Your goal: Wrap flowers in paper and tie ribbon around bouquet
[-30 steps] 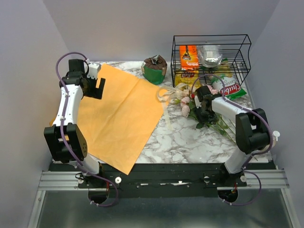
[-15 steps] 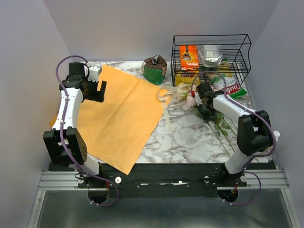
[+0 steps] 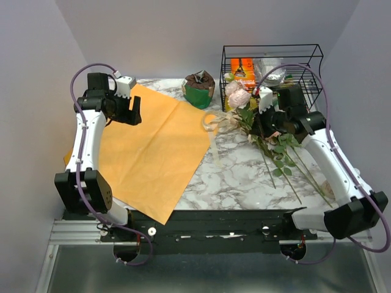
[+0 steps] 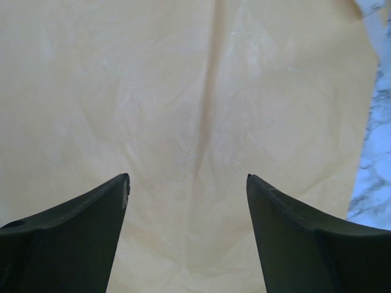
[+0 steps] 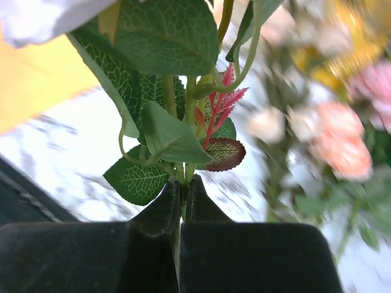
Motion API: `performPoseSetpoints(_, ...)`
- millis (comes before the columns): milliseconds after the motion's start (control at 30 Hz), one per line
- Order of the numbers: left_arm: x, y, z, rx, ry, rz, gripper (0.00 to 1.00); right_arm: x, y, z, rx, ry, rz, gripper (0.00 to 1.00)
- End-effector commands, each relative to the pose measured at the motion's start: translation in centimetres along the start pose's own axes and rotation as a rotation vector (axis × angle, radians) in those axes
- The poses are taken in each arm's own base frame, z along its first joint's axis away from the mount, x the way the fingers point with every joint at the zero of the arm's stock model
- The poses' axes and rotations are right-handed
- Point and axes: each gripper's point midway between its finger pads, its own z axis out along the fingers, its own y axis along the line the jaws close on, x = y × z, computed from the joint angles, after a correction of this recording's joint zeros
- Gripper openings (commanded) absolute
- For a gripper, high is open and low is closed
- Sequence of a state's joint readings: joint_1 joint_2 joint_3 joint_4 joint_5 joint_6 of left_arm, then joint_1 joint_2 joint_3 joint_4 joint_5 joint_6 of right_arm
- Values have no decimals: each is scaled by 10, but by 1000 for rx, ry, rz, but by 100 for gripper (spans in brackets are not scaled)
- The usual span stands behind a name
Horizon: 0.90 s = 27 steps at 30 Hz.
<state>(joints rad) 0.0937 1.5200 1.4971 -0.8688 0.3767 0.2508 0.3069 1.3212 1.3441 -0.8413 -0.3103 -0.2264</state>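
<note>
One flower stem is lifted off the marble, pale pink blooms toward the wire basket; the other flowers still lie there, long green stems (image 3: 287,174) trailing to the near right. My right gripper (image 3: 261,125) is shut on the lifted stem; in the right wrist view the gripper (image 5: 182,186) pinches a thin green stem below the leaves (image 5: 162,128), with more blooms (image 5: 342,152) blurred at right. The orange paper (image 3: 153,149) lies flat on the left half of the table. My left gripper (image 3: 130,110) hovers open over its far corner, only paper (image 4: 195,91) between the fingers (image 4: 91,213). The cream ribbon (image 3: 215,122) lies looped at the paper's right corner.
A black wire basket (image 3: 314,61) at the back right holds an orange snack packet (image 3: 242,72) and a silver bag (image 3: 270,70). A green pot (image 3: 199,91) stands at the back centre. Bare marble (image 3: 238,177) lies between the paper and the stems.
The right gripper closed on a single flower stem and raised it up and back toward the basket. The left gripper shifted slightly toward the back right above the paper.
</note>
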Motion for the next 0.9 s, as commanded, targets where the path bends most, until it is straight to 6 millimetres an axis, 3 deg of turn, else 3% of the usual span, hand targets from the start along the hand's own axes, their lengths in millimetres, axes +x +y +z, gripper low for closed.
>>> performPoseSetpoints(0,-42,-84,-57,306,-172,97,80,-98,62,-44,-290,-417,91,1)
performPoseSetpoints(67,-60,-118,-84,411,-274,162,82,-124,67,-51,-313,-521,278,1)
performPoseSetpoints(100,-66,-126,-92,432,-302,132,83,-144,76,-54,-346,-613,277,1)
performPoseSetpoints(133,-72,-155,-96,502,-334,186,87,-155,78,-55,-338,-653,314,1)
performPoseSetpoints(167,-74,-169,-103,538,-346,193,88,-164,86,-56,-366,-669,353,1)
performPoseSetpoints(200,-74,-184,-108,592,-346,195,89,-170,104,-40,-406,-642,348,1)
performPoseSetpoints(233,-72,-200,-111,646,-323,164,92,-188,115,-50,-431,-668,326,1)
performPoseSetpoints(267,-75,-208,-113,678,-340,168,93,-193,124,-43,-453,-646,335,1)
performPoseSetpoints(300,-74,-213,-112,692,-343,169,93,-198,139,-41,-497,-623,338,1)
performPoseSetpoints(433,-71,-220,-100,668,-321,157,96,-217,162,-22,-591,-562,378,1)
performPoseSetpoints(600,-66,-227,-83,658,-297,143,95,-236,184,-24,-641,-569,385,1)
performPoseSetpoints(800,-55,-242,-72,718,-254,115,81,-245,195,-14,-677,-547,384,1)
performPoseSetpoints(867,-56,-243,-72,726,-256,107,62,-245,199,-12,-687,-543,378,1)
